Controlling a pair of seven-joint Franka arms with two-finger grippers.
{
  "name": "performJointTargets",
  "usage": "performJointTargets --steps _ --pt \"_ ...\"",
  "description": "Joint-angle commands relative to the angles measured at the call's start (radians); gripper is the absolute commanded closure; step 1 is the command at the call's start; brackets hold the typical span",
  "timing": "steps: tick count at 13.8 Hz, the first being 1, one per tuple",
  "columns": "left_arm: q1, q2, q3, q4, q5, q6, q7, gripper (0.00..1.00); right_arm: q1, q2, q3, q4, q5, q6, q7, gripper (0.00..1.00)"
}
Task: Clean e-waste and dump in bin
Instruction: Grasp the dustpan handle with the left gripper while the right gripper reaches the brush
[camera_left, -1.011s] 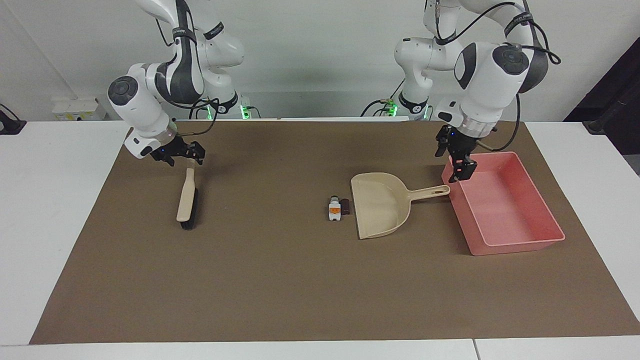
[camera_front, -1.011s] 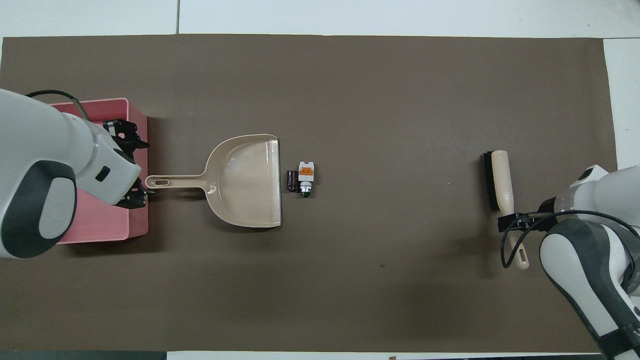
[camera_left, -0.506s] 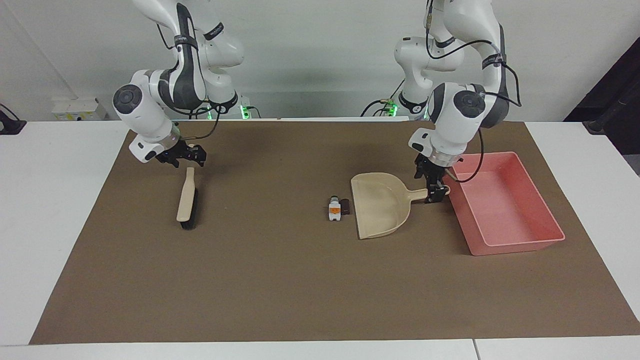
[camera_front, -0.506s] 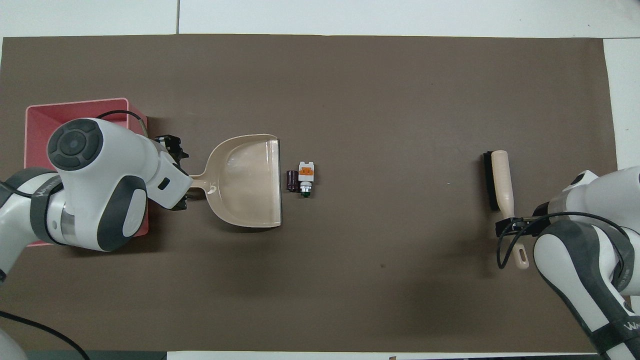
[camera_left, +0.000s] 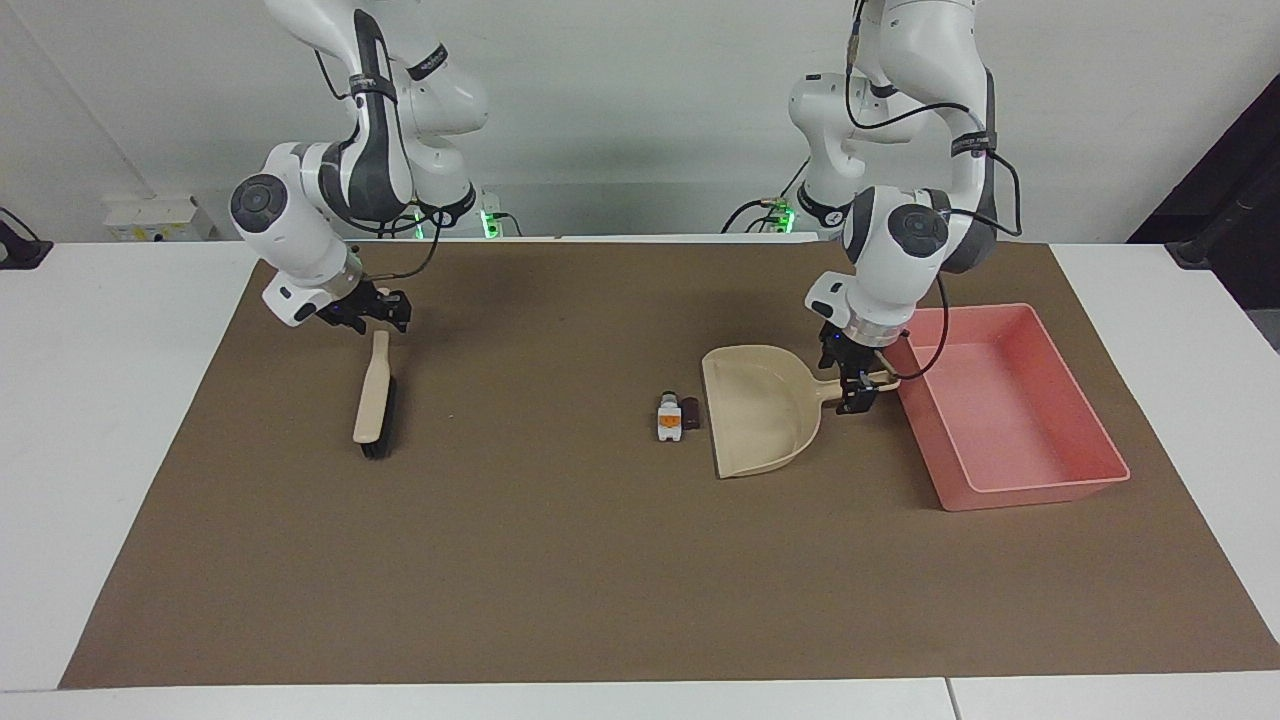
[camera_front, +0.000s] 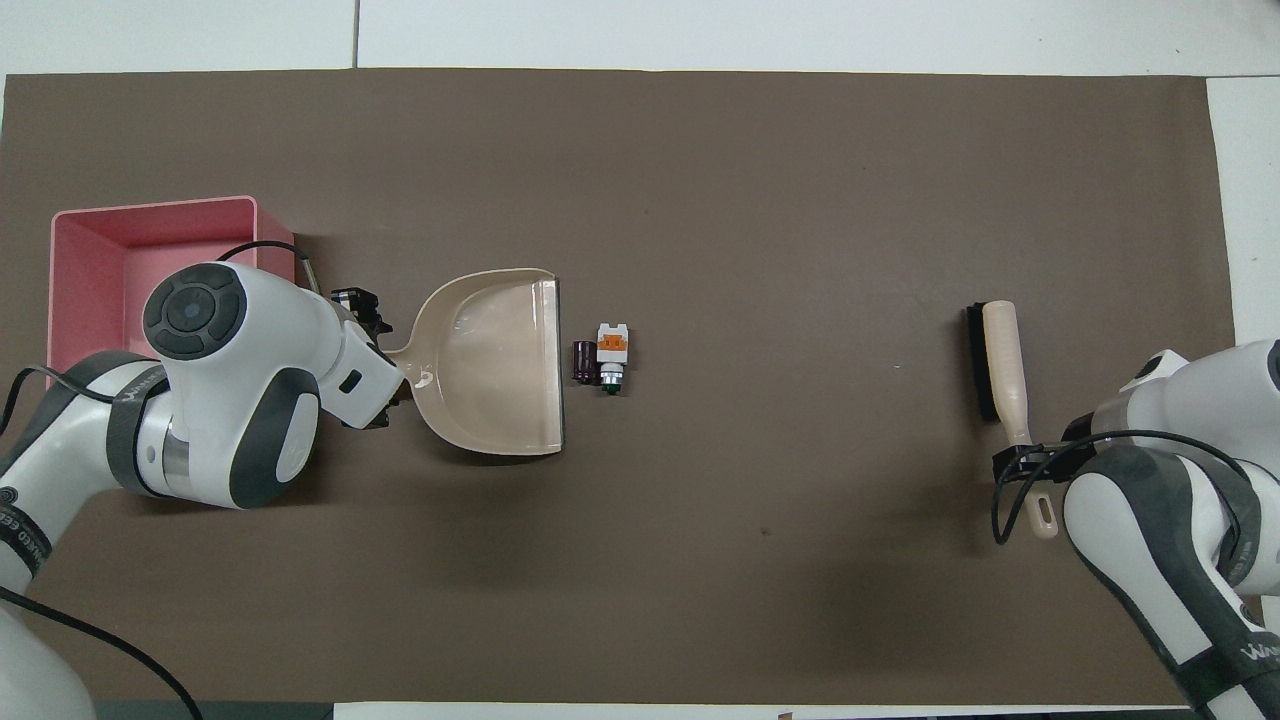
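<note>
Dustpan handle (camera_left: 838, 382) under left pincer (camera_left: 853, 385)

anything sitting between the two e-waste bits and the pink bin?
Yes: the dustpan lies between them, its open mouth facing the e-waste and its handle pointing at the bin. It is the tool, not a blocker. The left gripper is at that handle; the right gripper is at the brush handle.
</note>
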Motion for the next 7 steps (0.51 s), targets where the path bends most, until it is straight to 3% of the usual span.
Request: performJointTargets --steps 1,4,7 --pt "-0.006 -0.021 0.008 -0.050 0.002 0.051 -0.002 0.11 -0.020 -0.004 0.001 -0.015 0.005 0.015 -0.052 0.34" --pt "-0.012 -0.019 0.008 -0.050 0.002 0.076 -0.008 0.15 -0.031 -0.010 0.001 -0.027 0.005 0.017 -0.098 0.35" --pt "-0.017 -0.016 0.006 -0.046 0.002 0.088 -0.008 0.54 -0.031 -0.012 0.001 -0.032 0.005 0.017 -0.089 0.39"
